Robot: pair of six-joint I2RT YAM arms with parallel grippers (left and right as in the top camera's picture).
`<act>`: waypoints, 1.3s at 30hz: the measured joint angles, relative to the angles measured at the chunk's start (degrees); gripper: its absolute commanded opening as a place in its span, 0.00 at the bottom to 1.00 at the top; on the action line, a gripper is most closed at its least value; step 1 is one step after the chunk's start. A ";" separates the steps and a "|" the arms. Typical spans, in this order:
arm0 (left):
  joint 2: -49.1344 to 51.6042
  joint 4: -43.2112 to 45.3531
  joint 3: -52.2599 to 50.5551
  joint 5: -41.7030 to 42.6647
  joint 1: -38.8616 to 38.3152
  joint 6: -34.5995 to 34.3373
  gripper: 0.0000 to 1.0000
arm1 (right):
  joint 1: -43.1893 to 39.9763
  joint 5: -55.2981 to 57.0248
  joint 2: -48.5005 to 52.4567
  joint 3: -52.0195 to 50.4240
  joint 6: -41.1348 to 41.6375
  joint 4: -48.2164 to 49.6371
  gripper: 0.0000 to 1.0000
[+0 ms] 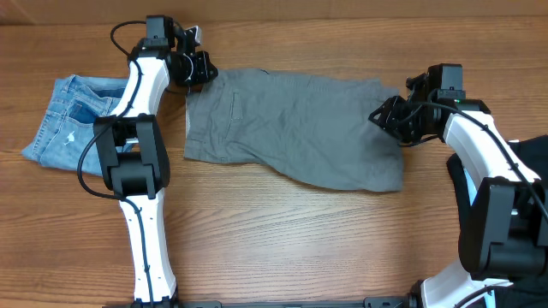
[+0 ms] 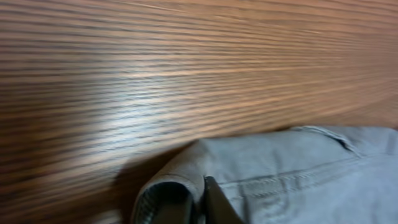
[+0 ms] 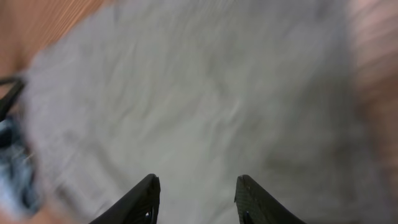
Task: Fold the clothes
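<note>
The shorts (image 1: pixel 291 128) lie spread flat in the middle of the surface (image 1: pixel 282 248), just beside the denim (image 1: pixel 68 120). The left tool (image 1: pixel 199 70) is at their far left corner, and its wrist view shows it pinched onto the cloth. The right tool (image 3: pixel 198 202) hovers over the right end, spread apart and holding nothing. I judge this to be the grasp for the first fold. Next, the right tool must drop and close on its edge so both can lift together.

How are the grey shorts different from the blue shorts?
The grey shorts are plain grey; the blue shorts are faded denim. The grey shorts look bigger than the blue shorts. The grey shorts lie in the middle; the blue shorts lie far left. The grey shorts lie spread on the table; the blue shorts are folded.
</note>
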 measured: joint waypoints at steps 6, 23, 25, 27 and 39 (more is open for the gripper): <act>0.00 -6.29 4.57 6.10 1.51 0.00 0.04 | -0.48 14.88 0.00 0.00 -0.39 11.32 0.35; -6.19 -28.20 11.58 2.75 1.97 4.59 0.04 | -3.08 11.89 14.53 0.07 2.25 28.02 0.49; -6.58 -28.79 11.61 2.23 1.97 4.81 0.04 | -3.08 9.64 15.06 0.07 3.08 29.88 0.47; -6.67 -29.05 11.63 1.97 1.97 5.11 0.04 | -3.08 7.08 15.37 0.07 3.56 31.08 0.43; -6.91 -29.99 11.63 0.72 1.97 5.86 0.04 | -3.37 -2.58 15.52 0.07 4.31 32.20 0.04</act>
